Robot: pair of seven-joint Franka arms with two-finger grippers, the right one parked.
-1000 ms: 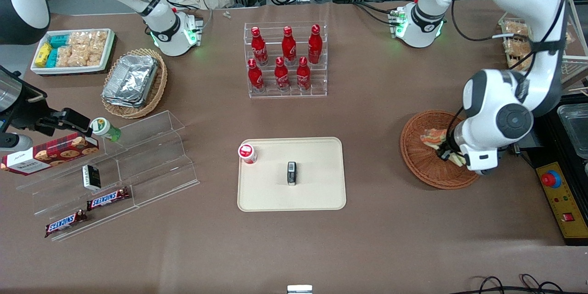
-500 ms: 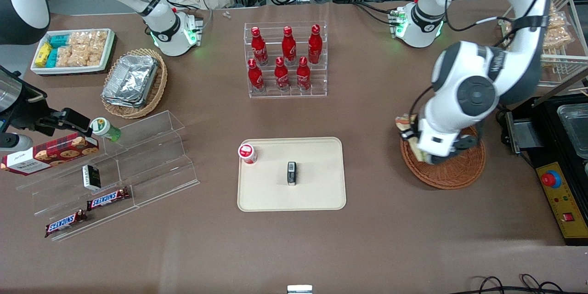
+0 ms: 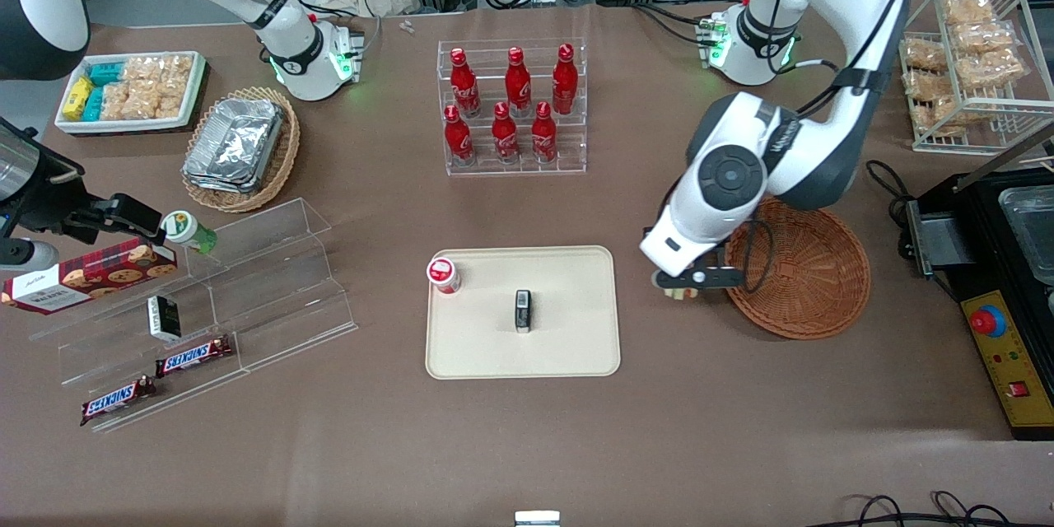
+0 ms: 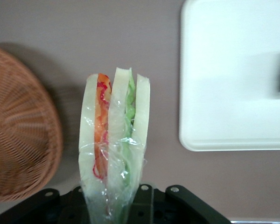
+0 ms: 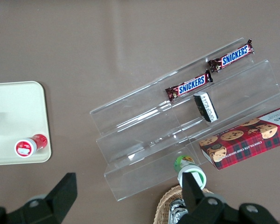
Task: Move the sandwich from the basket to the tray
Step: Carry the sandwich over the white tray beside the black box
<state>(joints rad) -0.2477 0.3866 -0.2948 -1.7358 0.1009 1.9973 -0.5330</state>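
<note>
The wrapped sandwich (image 4: 114, 144), white bread with orange, red and green filling, hangs upright with my left gripper (image 4: 114, 207) shut on one end of it. It is above the bare brown table, between the reddish-brown wicker basket (image 4: 18, 140) and the cream tray (image 4: 224, 93). In the front view the gripper (image 3: 686, 284) sits just off the tray's (image 3: 568, 346) short edge, beside the basket (image 3: 811, 280), which holds nothing. The arm hides most of the sandwich there.
On the tray stand a red-capped small bottle (image 3: 443, 274) and a small black item (image 3: 523, 310). A clear rack of red bottles (image 3: 512, 111) is farther from the camera. A wire rack of snacks (image 3: 972, 58) and a black box with a red button (image 3: 1000, 346) lie at the working arm's end.
The left arm lifted the sandwich out of the basket and carried it over the rim toward the tray. The basket is now uncovered and nothing lies in it.
</note>
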